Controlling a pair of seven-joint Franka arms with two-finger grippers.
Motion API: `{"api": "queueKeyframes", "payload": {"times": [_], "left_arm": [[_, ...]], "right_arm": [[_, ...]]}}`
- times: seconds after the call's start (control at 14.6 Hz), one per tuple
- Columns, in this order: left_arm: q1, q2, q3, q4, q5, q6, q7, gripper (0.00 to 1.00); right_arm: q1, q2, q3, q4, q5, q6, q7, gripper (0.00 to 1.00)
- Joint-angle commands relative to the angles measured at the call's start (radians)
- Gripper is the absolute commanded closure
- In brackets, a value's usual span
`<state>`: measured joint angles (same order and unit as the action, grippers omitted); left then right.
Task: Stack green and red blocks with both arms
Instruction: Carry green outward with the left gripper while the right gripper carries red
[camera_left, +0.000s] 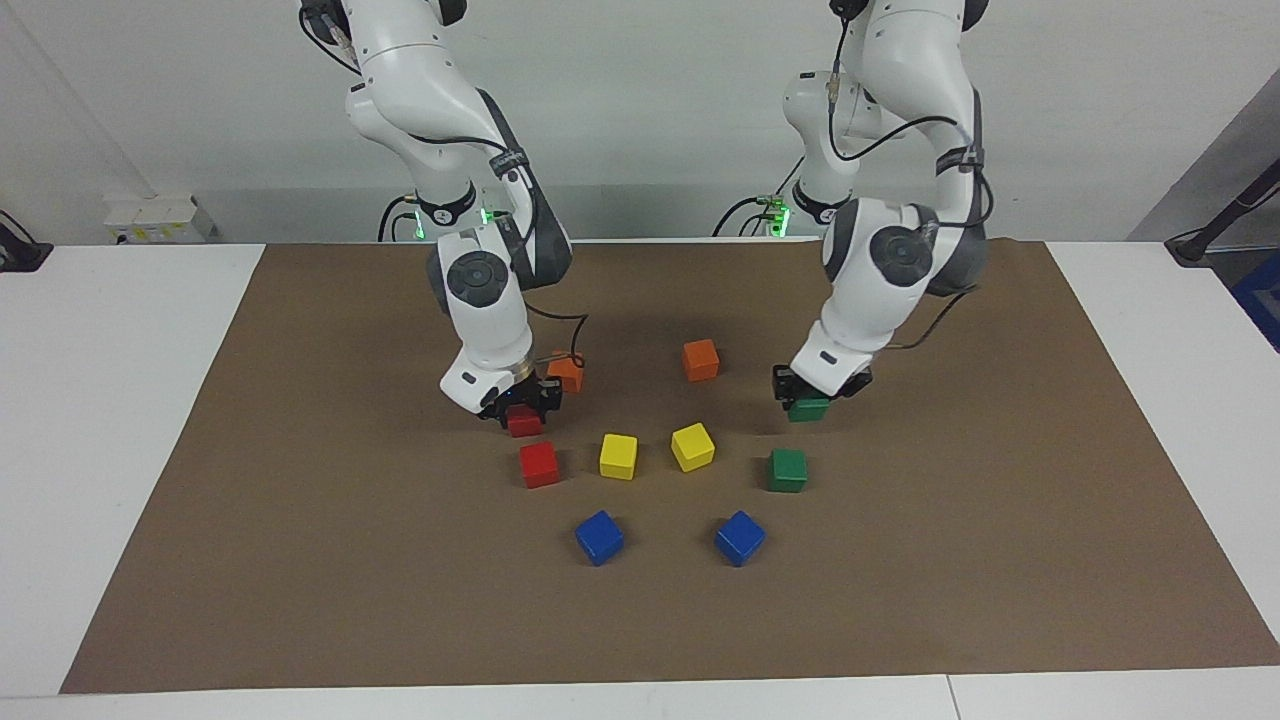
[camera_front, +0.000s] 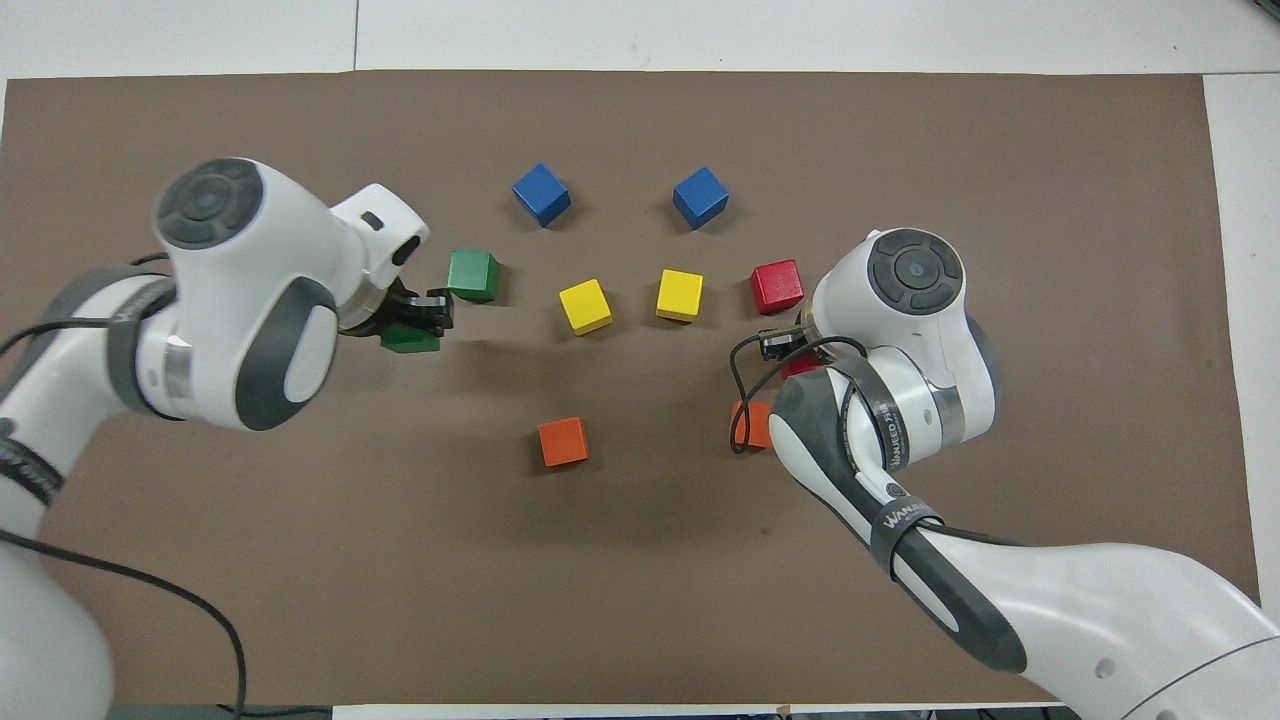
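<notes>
left claw clenched on green block, centre-right | right claw closing on red block, centre-left | blocks likely light, rigid; grip opposite flat faces

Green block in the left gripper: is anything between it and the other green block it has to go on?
Nothing visible. The left gripper, shut on the green block, hangs well above the mat, beside the other green block, whose top is bare. The yellow blocks sit off to one side.
</notes>
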<state>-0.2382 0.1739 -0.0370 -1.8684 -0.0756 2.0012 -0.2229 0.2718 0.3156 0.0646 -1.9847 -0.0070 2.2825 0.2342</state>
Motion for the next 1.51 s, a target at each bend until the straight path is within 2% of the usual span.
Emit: {"api": "queueKeyframes", "payload": {"times": [0.0, 0.14, 0.27, 0.48, 0.68, 0.89, 1.03, 1.23, 1.44], "left_arm": [[0.144, -0.151, -0.004, -0.025, -0.003, -0.142, 0.144, 1.0], [0.261, -0.214, -0.004, -0.037, -0.003, -0.196, 0.276, 1.0], [0.388, -0.235, -0.004, -0.067, -0.003, -0.193, 0.472, 1.0], [0.519, -0.274, -0.003, -0.197, -0.003, -0.06, 0.651, 1.0], [0.533, -0.266, -0.003, -0.325, -0.003, 0.109, 0.66, 1.0], [0.525, -0.235, -0.003, -0.426, -0.003, 0.276, 0.657, 1.0], [0.519, -0.212, -0.003, -0.436, -0.003, 0.307, 0.659, 1.0], [0.514, -0.154, -0.004, -0.437, -0.003, 0.381, 0.663, 1.0], [0.511, -0.13, -0.004, -0.439, -0.001, 0.419, 0.665, 1.0]], "right_arm": [[0.006, -0.004, -0.002, -0.011, 0.01, 0.003, 0.019, 1.0], [-0.015, -0.012, -0.002, 0.019, 0.01, -0.038, 0.004, 1.0], [-0.098, -0.021, -0.008, 0.07, 0.009, -0.109, -0.105, 1.0], [-0.264, -0.032, -0.008, 0.072, 0.009, -0.1, -0.316, 1.0], [-0.361, -0.03, -0.008, 0.063, 0.009, -0.089, -0.354, 1.0], [-0.384, -0.018, -0.008, 0.05, 0.009, -0.037, -0.398, 1.0], [-0.387, 0.005, -0.008, 0.05, 0.009, 0.005, -0.397, 1.0], [-0.385, 0.011, -0.008, 0.049, 0.009, 0.006, -0.397, 1.0], [-0.385, 0.008, -0.008, 0.035, 0.009, 0.009, -0.398, 1.0]]}}
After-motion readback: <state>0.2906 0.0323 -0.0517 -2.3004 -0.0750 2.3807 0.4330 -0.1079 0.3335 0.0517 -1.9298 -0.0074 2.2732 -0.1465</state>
